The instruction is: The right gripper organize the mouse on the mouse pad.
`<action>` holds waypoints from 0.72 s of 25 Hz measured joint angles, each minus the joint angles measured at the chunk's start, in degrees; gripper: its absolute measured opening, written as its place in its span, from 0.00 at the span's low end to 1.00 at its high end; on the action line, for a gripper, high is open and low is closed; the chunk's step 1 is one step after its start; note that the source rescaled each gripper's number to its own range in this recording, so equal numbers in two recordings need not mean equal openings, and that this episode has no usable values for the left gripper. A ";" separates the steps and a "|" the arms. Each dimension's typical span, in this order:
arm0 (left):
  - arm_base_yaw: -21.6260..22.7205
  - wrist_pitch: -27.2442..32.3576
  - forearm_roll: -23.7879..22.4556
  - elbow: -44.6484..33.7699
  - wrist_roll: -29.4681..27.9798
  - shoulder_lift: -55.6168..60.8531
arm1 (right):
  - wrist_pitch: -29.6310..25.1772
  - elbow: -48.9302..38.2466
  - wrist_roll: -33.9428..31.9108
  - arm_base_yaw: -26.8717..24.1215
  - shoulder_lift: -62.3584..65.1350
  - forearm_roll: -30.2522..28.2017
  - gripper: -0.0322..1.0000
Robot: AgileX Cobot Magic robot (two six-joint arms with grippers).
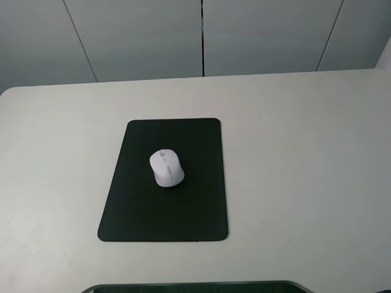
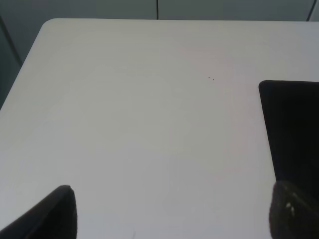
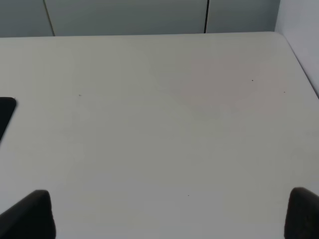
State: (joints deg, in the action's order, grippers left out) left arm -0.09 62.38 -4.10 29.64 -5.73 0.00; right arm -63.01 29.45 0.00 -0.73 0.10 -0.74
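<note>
The mouse [image 1: 166, 168] is a single white oval unit with a grey scroll wheel. It lies flat on the mouse pad [image 1: 134, 207], roughly at the pad's middle and slightly toward the far half, with its wheel end angled toward the far left corner. All of its outline sits inside the pad's edges.

One mouse pad is present: a black rectangular mat with rounded corners, lying flat on the white table [image 1: 305, 159].

Neither arm appears in the exterior high view, so both grippers are well apart from the mouse.

In the right wrist view, the right gripper [image 3: 172, 216] is released: its two black fingers [image 3: 30, 216] stand at opposite sides of the picture with bare table between them. It holds nothing and touches nothing. Only a corner of the mouse pad [image 3: 6, 112] shows there.

In the left wrist view, the left gripper [image 2: 172, 214] is likewise spread wide and empty, over bare table, with one edge of the mouse pad [image 2: 291, 129] beside it.
</note>
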 joint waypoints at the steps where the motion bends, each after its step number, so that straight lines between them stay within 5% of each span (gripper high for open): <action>1: 0.00 0.00 0.00 0.00 0.00 0.00 | 0.00 0.00 0.00 0.00 0.00 0.00 0.99; 18: 0.00 0.00 0.00 0.00 0.00 0.00 | 0.00 0.00 0.00 0.00 0.00 0.10 0.99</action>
State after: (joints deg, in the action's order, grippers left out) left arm -0.09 62.38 -4.10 29.64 -5.73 0.00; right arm -63.01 29.45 0.00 -0.73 0.10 -0.63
